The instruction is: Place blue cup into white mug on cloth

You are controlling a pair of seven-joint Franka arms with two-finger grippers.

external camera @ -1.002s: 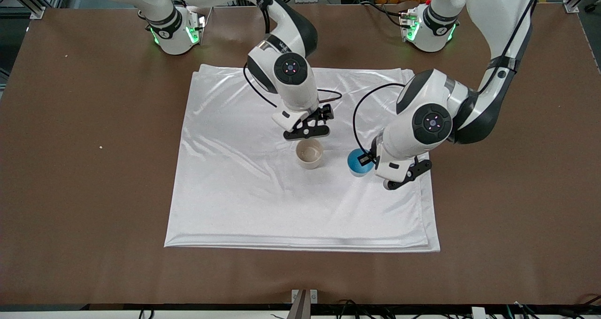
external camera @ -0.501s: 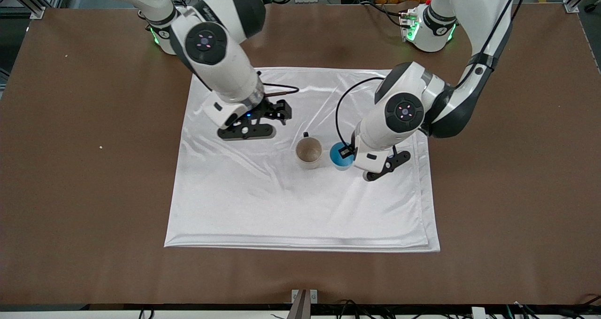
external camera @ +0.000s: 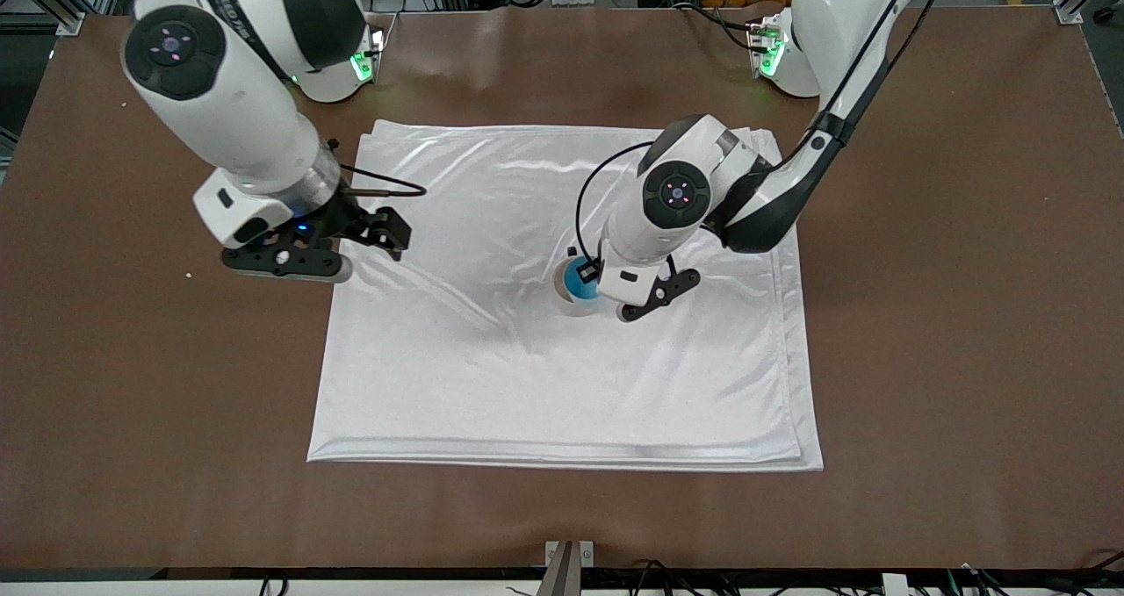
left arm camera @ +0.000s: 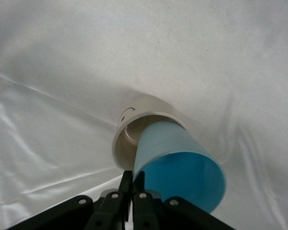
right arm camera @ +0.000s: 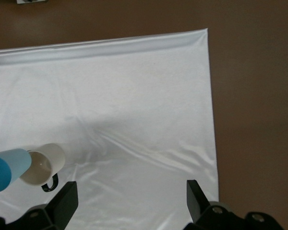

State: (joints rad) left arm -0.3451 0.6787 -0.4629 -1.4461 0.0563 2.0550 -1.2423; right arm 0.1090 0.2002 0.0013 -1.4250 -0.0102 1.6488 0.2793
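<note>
The white mug [external camera: 572, 306] stands upright near the middle of the white cloth [external camera: 527, 385]. My left gripper [external camera: 590, 273] is over the mug, shut on the rim of the blue cup [external camera: 580, 282]. In the left wrist view the blue cup [left arm camera: 180, 163] hangs tilted, its narrow base inside the mouth of the white mug [left arm camera: 134, 125], and my left gripper [left arm camera: 133, 179] pinches the cup's wall. The mug's smiley mark faces that camera. My right gripper [external camera: 386, 232] is open and holds nothing, over the cloth's edge toward the right arm's end.
Bare brown table [external camera: 922, 359] surrounds the cloth. The right wrist view shows my right gripper [right arm camera: 132, 196] above the cloth [right arm camera: 134, 96], with the blue cup [right arm camera: 7, 167] and the mug [right arm camera: 45, 163] farther off. A small white speck [external camera: 188, 274] lies on the table.
My left gripper carried the blue cup a short way to over the mug. My right arm drew back from above the mug toward its own end of the table.
</note>
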